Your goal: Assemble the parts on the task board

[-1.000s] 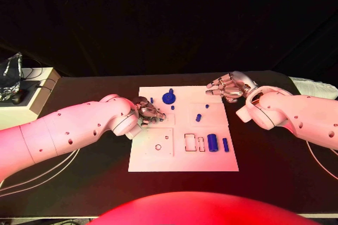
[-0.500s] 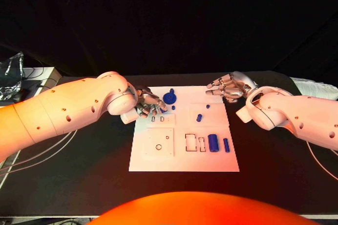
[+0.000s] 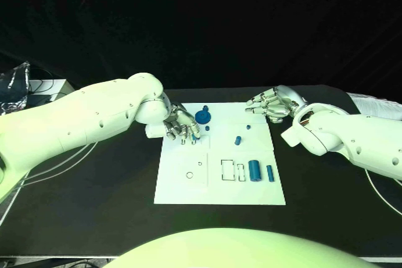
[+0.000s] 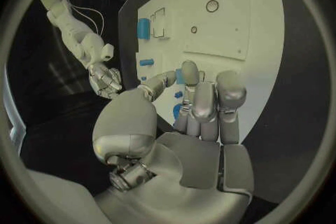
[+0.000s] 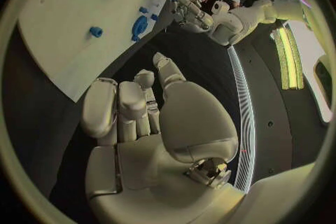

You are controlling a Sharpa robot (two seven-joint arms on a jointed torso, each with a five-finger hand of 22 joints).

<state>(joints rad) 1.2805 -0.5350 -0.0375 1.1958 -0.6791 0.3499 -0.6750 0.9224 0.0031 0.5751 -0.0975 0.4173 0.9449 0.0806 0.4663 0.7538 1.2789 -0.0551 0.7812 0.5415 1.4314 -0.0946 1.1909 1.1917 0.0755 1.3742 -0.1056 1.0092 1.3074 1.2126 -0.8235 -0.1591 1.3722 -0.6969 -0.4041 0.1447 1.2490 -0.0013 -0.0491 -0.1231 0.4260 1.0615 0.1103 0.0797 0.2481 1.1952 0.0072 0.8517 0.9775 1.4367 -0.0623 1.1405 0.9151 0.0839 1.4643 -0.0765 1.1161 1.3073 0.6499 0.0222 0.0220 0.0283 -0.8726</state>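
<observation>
Left hand (image 3: pixel 180 126), fingers curled over a small blue part (image 3: pixel 195 136) at the task board's (image 3: pixel 219 192) far-left; right hand (image 3: pixel 269 105) loosely curled, empty, off far-right corner

Dim room, lit from above; wrist views bend at rim w/ fisheye.

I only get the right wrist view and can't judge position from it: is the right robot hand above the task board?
Observer: Barely. In the head view the right robot hand hangs at the task board's far right corner, mostly over the black table.
Operator: Is there a hole I can't see?
Observer: Yes, a small round hole in the board's near left part.
</observation>
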